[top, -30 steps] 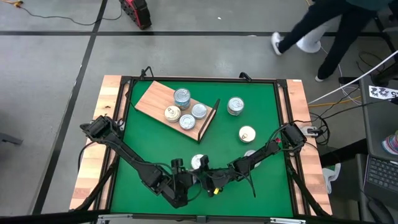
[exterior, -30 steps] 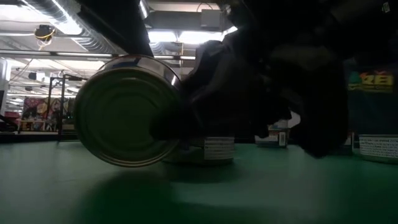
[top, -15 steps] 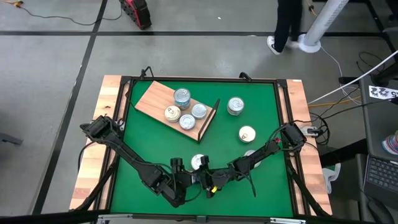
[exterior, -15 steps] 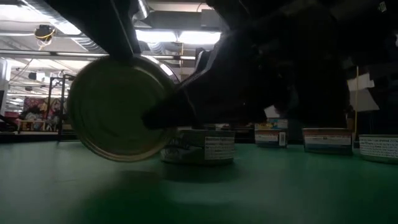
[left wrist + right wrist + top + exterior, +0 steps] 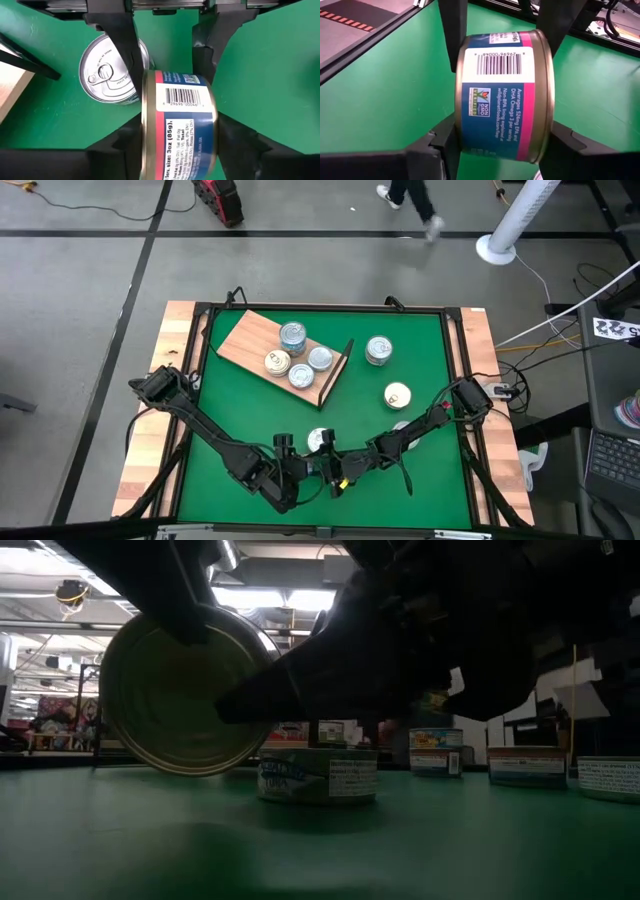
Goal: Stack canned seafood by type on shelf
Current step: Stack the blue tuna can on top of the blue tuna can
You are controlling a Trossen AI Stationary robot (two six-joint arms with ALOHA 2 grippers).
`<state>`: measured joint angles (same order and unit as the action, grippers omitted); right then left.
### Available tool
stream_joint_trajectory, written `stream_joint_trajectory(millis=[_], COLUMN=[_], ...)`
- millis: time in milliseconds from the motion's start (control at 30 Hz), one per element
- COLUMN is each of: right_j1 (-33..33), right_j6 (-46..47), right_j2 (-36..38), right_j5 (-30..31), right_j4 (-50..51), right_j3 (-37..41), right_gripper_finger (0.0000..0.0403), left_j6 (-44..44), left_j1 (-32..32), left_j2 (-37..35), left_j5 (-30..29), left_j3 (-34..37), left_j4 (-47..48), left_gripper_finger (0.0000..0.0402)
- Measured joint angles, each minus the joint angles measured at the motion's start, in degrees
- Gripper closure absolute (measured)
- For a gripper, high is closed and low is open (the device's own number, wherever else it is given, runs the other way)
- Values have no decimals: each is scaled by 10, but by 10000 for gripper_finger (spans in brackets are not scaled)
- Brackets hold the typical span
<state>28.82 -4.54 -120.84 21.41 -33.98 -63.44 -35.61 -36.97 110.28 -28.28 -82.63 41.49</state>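
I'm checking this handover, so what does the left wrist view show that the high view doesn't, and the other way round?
Only the left wrist view: the held tin stands on edge, blue and pink label and barcode showing, with the left gripper and right gripper both clamped on its flat faces.
Only the high view: four tins on the shelf, and loose tins to its right.
Both: the pull-tab tin lying flat on the green mat, just past the grippers.

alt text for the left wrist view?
A blue-and-pink labelled can is held on edge, barcode showing, gripped at once by the left gripper and right gripper. Behind it a silver pull-tab can lies flat on the green mat.
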Motion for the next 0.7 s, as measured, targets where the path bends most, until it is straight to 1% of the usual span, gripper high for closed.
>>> stream_joint_trajectory(millis=[133, 200, 367, 500, 633, 700], right_j1=[0, 0, 0, -1, -1, 0], right_j6=[0, 2, 45, 47, 47, 46], right_j2=[0, 0, 0, 10, 43, 65], right_j5=[0, 0, 1, 6, 9, 3], right_j4=[0, 0, -8, 0, 62, 117], right_j3=[0, 0, -1, -1, -2, -1], right_gripper_finger=[206, 198, 157, 132, 128, 128], left_j6=[0, 0, -2, -15, -16, -20], left_j1=[0, 0, 0, 0, 0, 1], left_j2=[0, 0, -3, -21, -46, -60], left_j5=[0, 0, 4, 9, 12, 3], left_j3=[0, 0, 0, -4, -4, -4], left_j4=[0, 0, 20, 63, 97, 141], left_gripper_finger=[215, 215, 215, 215, 212, 212])
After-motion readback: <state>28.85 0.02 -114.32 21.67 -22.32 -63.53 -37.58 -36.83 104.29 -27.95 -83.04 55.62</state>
